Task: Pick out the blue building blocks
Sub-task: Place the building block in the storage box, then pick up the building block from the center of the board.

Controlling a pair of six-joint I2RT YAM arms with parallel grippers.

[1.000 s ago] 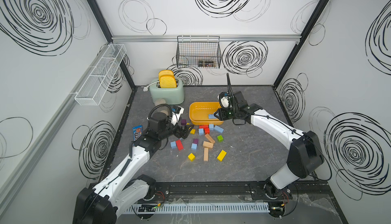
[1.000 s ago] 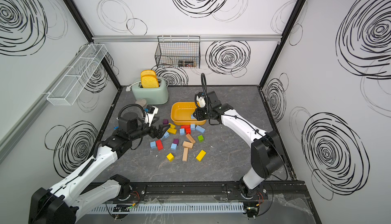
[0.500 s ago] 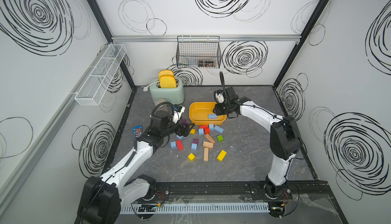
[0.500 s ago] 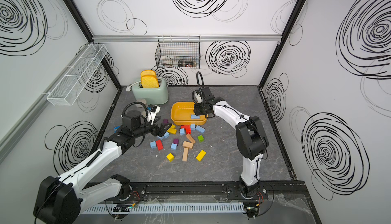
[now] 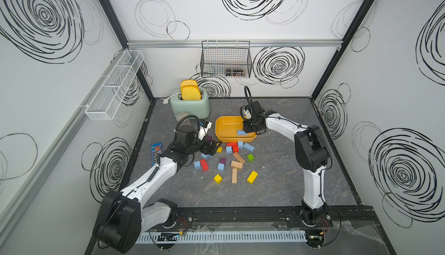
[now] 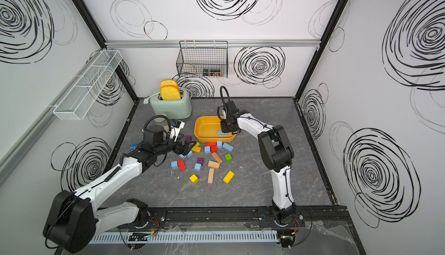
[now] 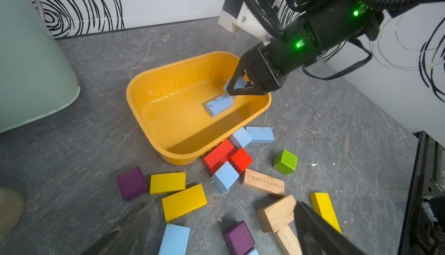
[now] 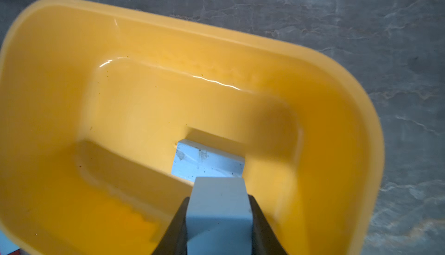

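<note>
The right gripper (image 8: 219, 199), jaws closed flat on two opposite faces of a blue cube (image 8: 219, 217), hung low inside the yellow tub (image 5: 218, 124) at the centre of the frame in both top views. The cube sat just above, and seemingly partly over, a blue brick (image 7: 219, 105) already lying on the tub floor. A clean drop probably called for easing the cube down beside the brick rather than onto it, parting the jaws fully close to the floor so the cube could not bounce, then lifting straight up clear of the rim.

The left gripper (image 5: 211, 149), jaws spread wide and holding nothing, hovered over the scattered blocks left of centre. More blue blocks (image 5: 248, 147) lay loose on the grey table (image 5: 277, 181) below the tub, mixed among red, yellow, purple, green and bare-wood pieces.

The blue pieces were pale sky-blue and matte with square edges. The brick's top face showed dark specks and scuffs.
</note>
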